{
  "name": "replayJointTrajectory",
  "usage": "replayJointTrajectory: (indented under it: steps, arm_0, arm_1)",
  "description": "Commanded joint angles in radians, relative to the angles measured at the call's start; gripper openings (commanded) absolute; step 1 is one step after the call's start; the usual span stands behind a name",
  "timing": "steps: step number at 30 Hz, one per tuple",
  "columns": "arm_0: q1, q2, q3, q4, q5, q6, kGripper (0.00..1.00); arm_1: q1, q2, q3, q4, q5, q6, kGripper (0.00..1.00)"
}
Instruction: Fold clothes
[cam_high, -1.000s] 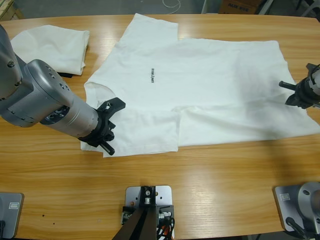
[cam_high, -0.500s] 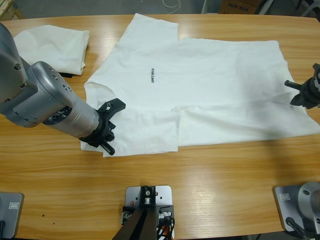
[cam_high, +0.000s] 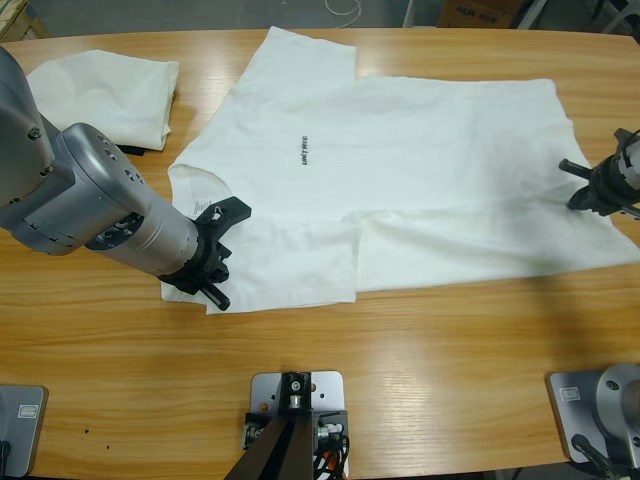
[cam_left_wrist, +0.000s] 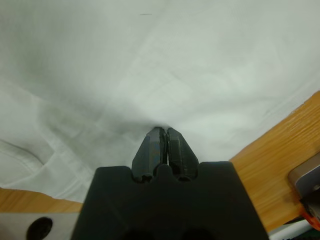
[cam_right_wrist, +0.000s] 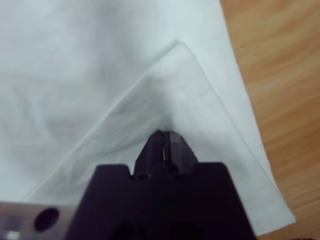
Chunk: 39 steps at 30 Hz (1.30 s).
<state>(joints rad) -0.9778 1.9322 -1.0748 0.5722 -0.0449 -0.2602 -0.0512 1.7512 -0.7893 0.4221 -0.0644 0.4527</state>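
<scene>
The right tool (cam_high: 588, 186) is edging back inward, clamped on the hem of the plain white cotton T-shirt (cam_high: 400, 170) spread on the wooden bench (cam_high: 400, 350); the left tool (cam_high: 215, 255) is staying clamped near the collar, readying a fold.

You have bare table (cam_high: 420, 350) along the 6 o'clock side except for the metal stand in the middle, open for passing. The spread T-shirt (cam_high: 420, 170) fills the middle from 9 to 3 o'clock. A folded shirt (cam_high: 105, 95) blocks 10 o'clock. The left arm (cam_high: 90, 200) lies across 9 o'clock; the right end effector (cam_high: 585, 185) sits at 3 o'clock.
</scene>
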Motion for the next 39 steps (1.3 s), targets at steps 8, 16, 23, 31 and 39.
replayJointTrajectory:
  steps: [8, 16, 23, 31, 39]
  arm_0:
    - [0.007, 0.097, 0.077, -0.005, 0.011, -0.007, 0.0]
    - [0.007, 0.072, 0.087, -0.005, 0.013, -0.008, 0.0]
    - [0.007, -0.142, 0.06, 0.033, 0.019, -0.054, 0.0]
    - [0.007, -0.209, 0.022, 0.054, 0.045, -0.31, 0.996]
    - [-0.004, 0.03, -0.031, 0.037, 0.113, -0.573, 0.996]
  arm_1:
    - [-0.156, -0.018, 0.01, 0.028, -0.07, 0.009, 0.0]
    - [-0.173, -0.064, 0.021, 0.06, -0.088, 0.015, 0.0]
    - [0.026, -0.3, -0.013, 0.226, -0.106, 0.103, 0.321]
    - [0.413, -0.243, -0.023, 0.228, -0.098, 0.223, 1.0]
    - [0.345, -0.148, 0.061, 0.062, -0.077, 0.233, 1.0]
